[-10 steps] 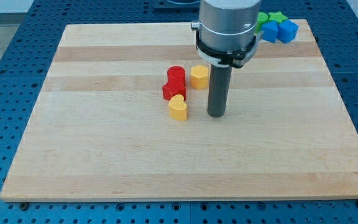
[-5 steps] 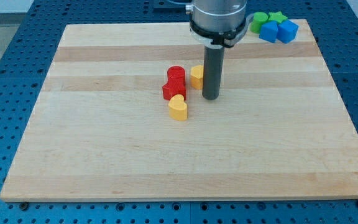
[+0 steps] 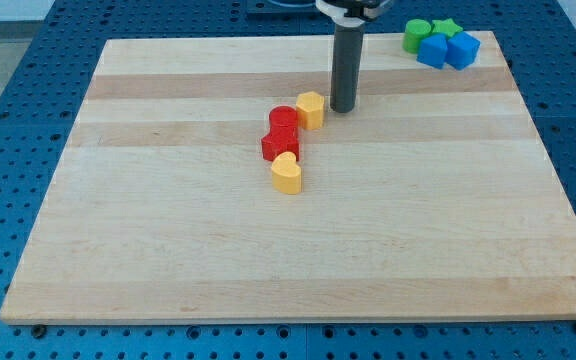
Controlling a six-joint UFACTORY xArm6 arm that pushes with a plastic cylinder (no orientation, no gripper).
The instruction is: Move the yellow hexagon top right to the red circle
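**Yellow hexagon just left of my tip, against the red circle**

The yellow hexagon [image 3: 311, 109] is a short, flat-topped block with faceted sides, plain yellow, its top face paler than its walls. It stands upright on the wooden bench [image 3: 168, 250], just to the view's left of my tip [image 3: 343, 108] and level with it; I cannot tell whether the two touch. On its far side from me, the hexagon sits against the upper right of the red circle [image 3: 283, 118], a low red cylinder. Directly below the circle and touching it is a second red block [image 3: 279, 144], whose shape I cannot make out. Further down, below and to the left of my tip, a yellow heart [image 3: 287, 173] lies just under that red block.

My rod comes straight down from the view's top edge, vertical, dark and smooth, with its whole length showing. My tool is this bare rod: it has nothing that opens or closes and grips nothing.

Well to the right of my tip, near the bench's top right corner, a green cylinder [image 3: 417, 34], a green star [image 3: 447, 29] and two blue blocks [image 3: 449, 50] huddle together.
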